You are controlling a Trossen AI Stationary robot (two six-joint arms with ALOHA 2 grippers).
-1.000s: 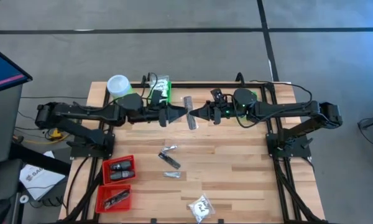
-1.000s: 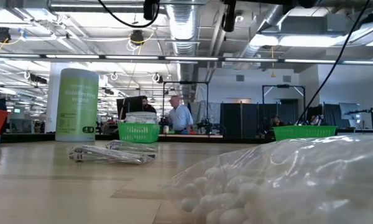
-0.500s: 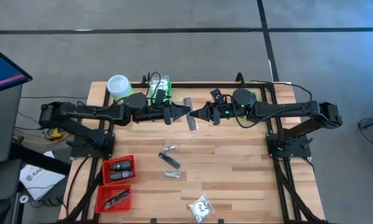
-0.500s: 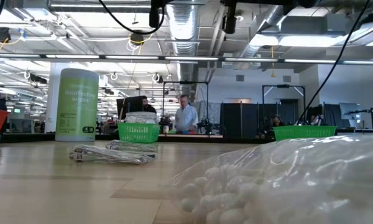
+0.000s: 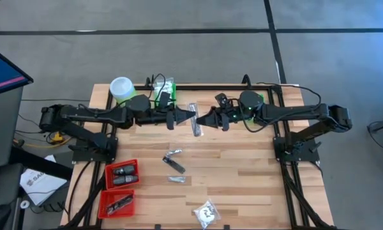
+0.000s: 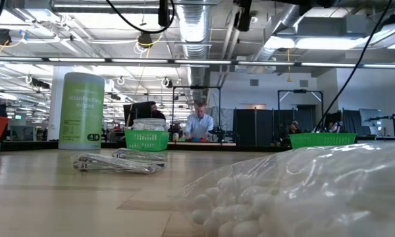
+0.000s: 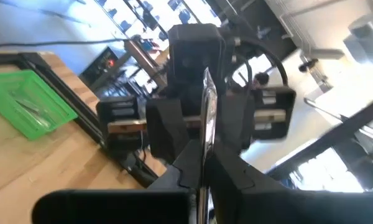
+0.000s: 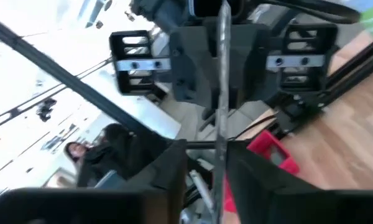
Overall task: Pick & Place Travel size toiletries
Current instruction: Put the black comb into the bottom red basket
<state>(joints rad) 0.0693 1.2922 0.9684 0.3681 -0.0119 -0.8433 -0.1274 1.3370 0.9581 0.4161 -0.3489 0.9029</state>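
Above the worktop's far-middle edge, a slim silvery foil sachet (image 5: 195, 119) hangs between both arms, long axis crosswise to them, the left gripper (image 5: 190, 115) pinched shut on one side while the right gripper (image 5: 200, 119) stands slightly parted, letting go.

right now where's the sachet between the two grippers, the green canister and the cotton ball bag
silvery sachet (image 5: 195, 119), high view, its middle
light-green canister (image 6: 81, 110), low view, its label
bag of cotton balls (image 6: 303, 191), low view, its clear front
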